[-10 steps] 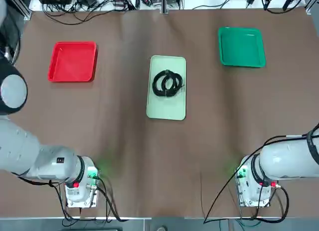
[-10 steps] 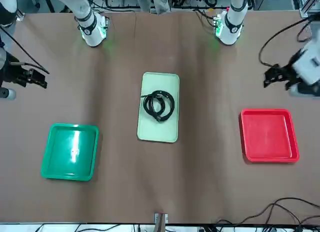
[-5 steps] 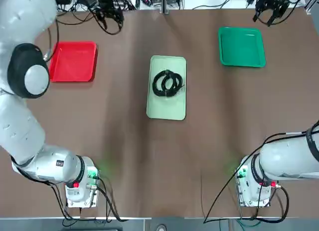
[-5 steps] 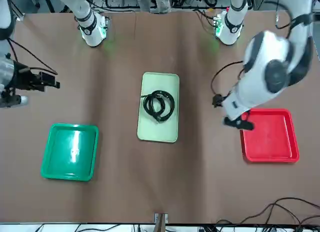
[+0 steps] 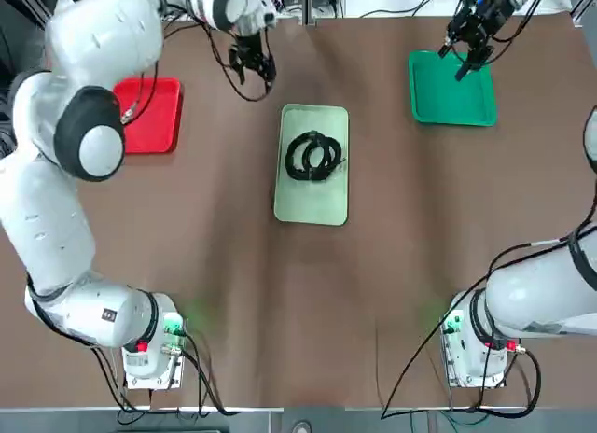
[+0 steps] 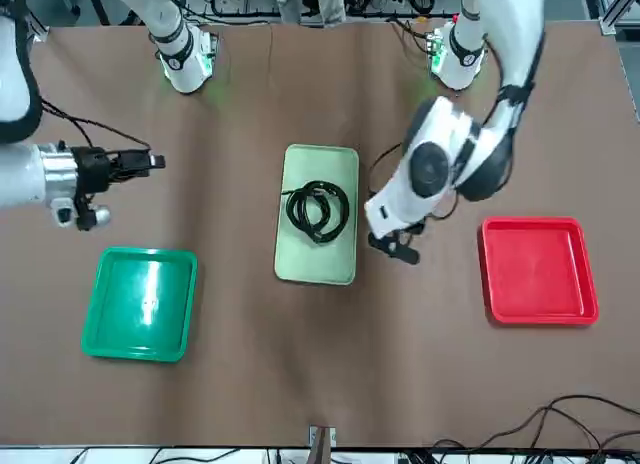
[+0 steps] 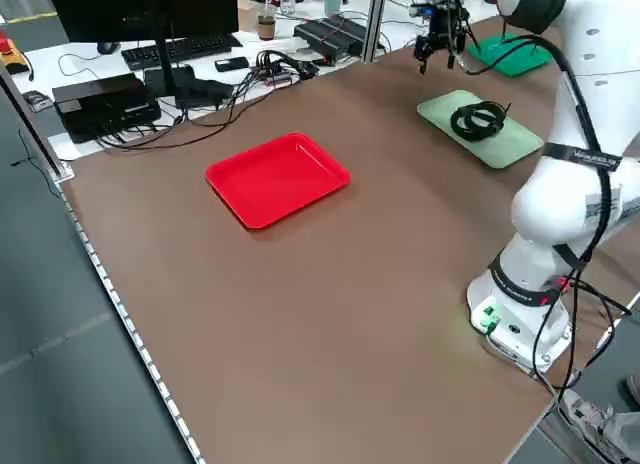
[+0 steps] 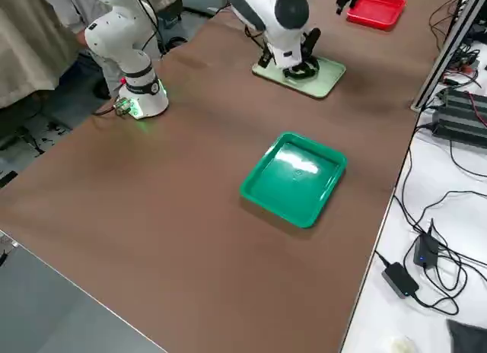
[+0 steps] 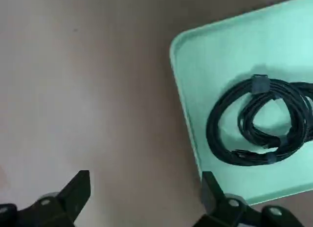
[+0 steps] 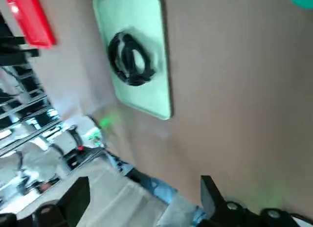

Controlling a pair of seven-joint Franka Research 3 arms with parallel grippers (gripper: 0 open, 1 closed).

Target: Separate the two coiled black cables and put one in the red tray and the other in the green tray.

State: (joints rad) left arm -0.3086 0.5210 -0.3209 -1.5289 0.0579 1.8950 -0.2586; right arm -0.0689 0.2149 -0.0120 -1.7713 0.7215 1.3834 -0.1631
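Cables (image 5: 314, 156), overlapping in loops, lie on the pale green tray (image 5: 311, 205) at the top view's upper centre. Your left gripper (image 5: 253, 76), jaws apart and empty, hangs upper left of them; your right gripper (image 5: 461, 63), also open, is upper right. The red tray (image 5: 157, 125) sits upper left, the green tray (image 5: 451, 99) upper right.

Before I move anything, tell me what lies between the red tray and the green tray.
The mint-green tray lies between them, carrying the coiled black cables; bare table shows on either side of it in the front view.
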